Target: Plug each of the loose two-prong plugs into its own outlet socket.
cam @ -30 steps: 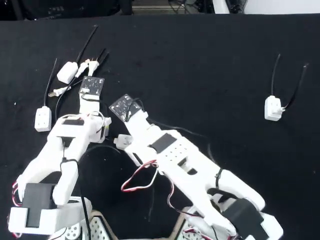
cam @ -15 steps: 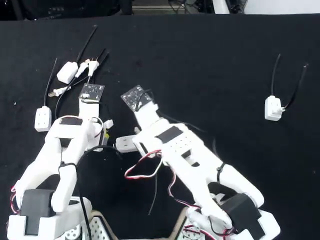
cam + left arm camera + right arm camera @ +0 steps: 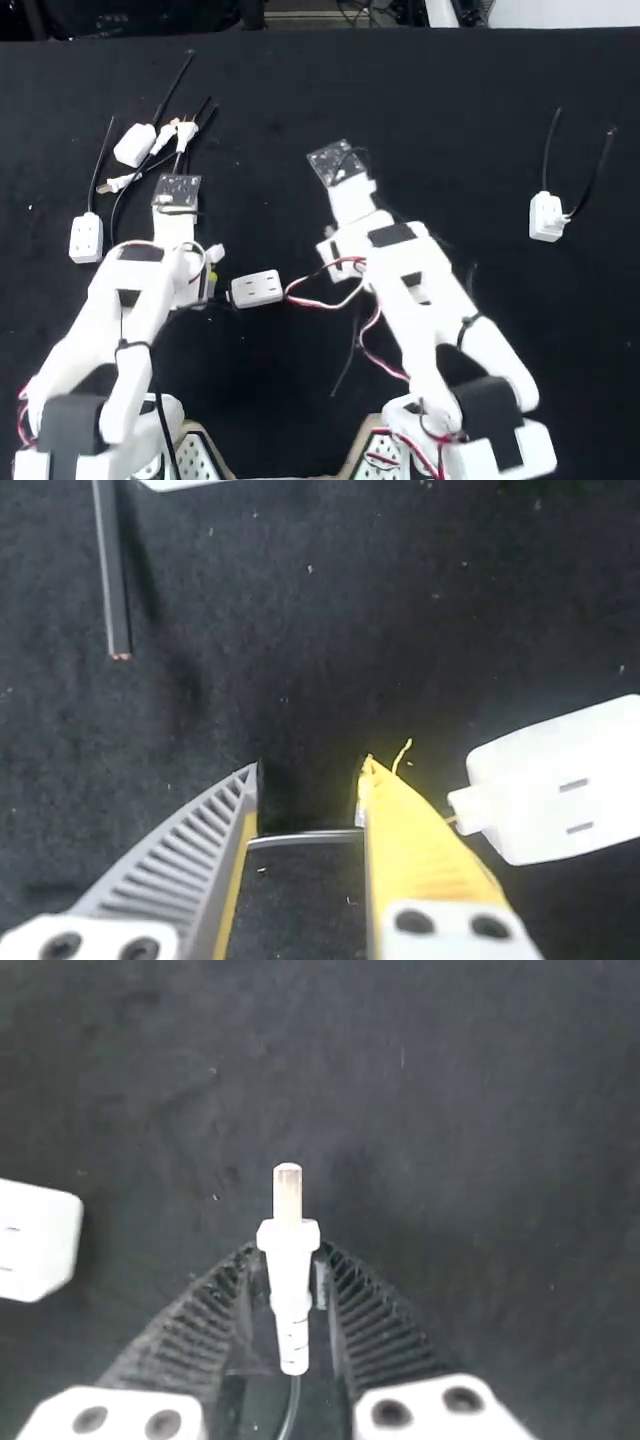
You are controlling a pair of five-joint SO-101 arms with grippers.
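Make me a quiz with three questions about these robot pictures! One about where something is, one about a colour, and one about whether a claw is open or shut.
1. Where does the outlet socket nearest the arms' bases lie?
A) between the left arm and the right arm
B) on top of an arm
C) inside a gripper

2. What colour is the plug in the right gripper?
A) red
B) white
C) green

3. How is the left gripper?
A) shut on a plug
B) shut on a cable
C) open, with a cable between its jaws

Answers:
1 A: the high view shows it on the table between the arms.
2 B: the right wrist view shows a white plug clamped in the gripper.
3 C: the left wrist view shows its jaws apart with a thin dark cable between them.
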